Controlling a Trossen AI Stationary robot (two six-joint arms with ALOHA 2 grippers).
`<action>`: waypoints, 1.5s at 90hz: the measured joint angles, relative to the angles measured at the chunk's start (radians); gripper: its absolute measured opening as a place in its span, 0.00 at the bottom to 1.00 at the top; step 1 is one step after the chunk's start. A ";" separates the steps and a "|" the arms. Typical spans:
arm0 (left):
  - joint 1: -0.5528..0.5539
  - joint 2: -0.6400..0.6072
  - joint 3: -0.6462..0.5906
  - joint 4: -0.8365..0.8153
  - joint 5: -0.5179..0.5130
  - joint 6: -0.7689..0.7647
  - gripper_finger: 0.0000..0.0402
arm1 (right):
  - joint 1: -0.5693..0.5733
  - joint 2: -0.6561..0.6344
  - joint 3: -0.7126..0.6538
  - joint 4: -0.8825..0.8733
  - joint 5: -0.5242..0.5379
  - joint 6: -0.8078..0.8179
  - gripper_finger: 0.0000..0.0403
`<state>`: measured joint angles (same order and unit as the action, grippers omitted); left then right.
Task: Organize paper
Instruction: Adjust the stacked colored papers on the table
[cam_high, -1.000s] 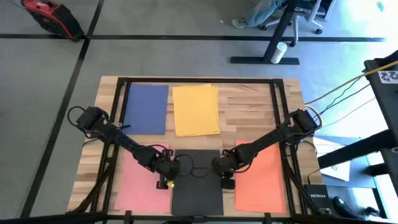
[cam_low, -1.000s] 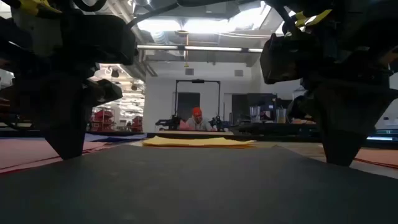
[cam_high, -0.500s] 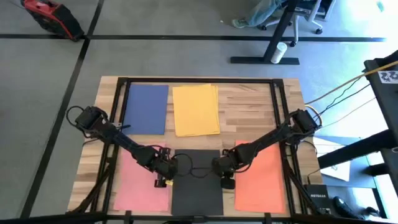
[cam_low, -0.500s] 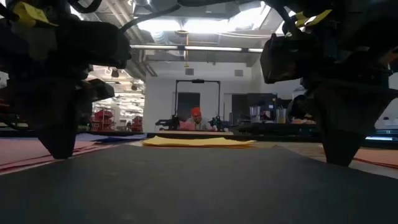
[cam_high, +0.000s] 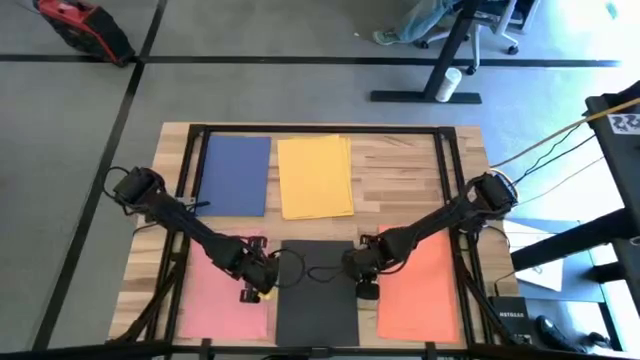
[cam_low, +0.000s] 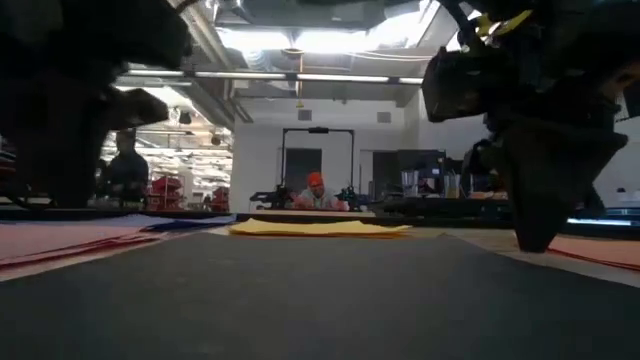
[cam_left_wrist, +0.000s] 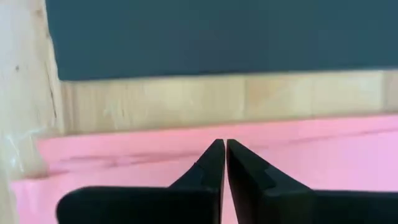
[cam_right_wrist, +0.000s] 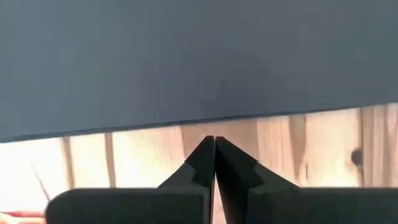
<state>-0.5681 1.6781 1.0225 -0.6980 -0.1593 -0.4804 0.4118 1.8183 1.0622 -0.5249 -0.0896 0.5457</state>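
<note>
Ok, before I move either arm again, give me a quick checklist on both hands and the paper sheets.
1. Left hand shut, holding nothing: ok; its tips are over the pink construction paper sheet.
2. Right hand shut, holding nothing: ok; over bare wood beside the dark grey construction paper sheet.
3. Dark grey sheet flat: ok.
4. Orange construction paper sheet clear of right hand: ok.
5. Blue and yellow sheets apart, undisturbed: ok.

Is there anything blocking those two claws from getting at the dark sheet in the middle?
Nothing visible. The left gripper sits over the pink sheet and the right gripper over bare wood, each just beside the black sheet.
</note>
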 joint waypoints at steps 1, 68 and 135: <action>-0.002 0.001 0.000 0.004 0.000 0.004 0.00 | 0.000 0.000 0.000 0.000 0.000 0.000 0.00; 0.019 0.108 0.003 0.112 0.068 0.080 0.00 | 0.000 -0.002 0.002 -0.010 0.010 -0.004 0.00; -0.005 0.105 0.002 0.048 0.079 0.031 0.00 | 0.000 -0.004 0.002 -0.027 0.008 -0.003 0.00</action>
<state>-0.5734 1.7836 1.0241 -0.6498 -0.0808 -0.4494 0.4118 1.8145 1.0645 -0.5518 -0.0814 0.5426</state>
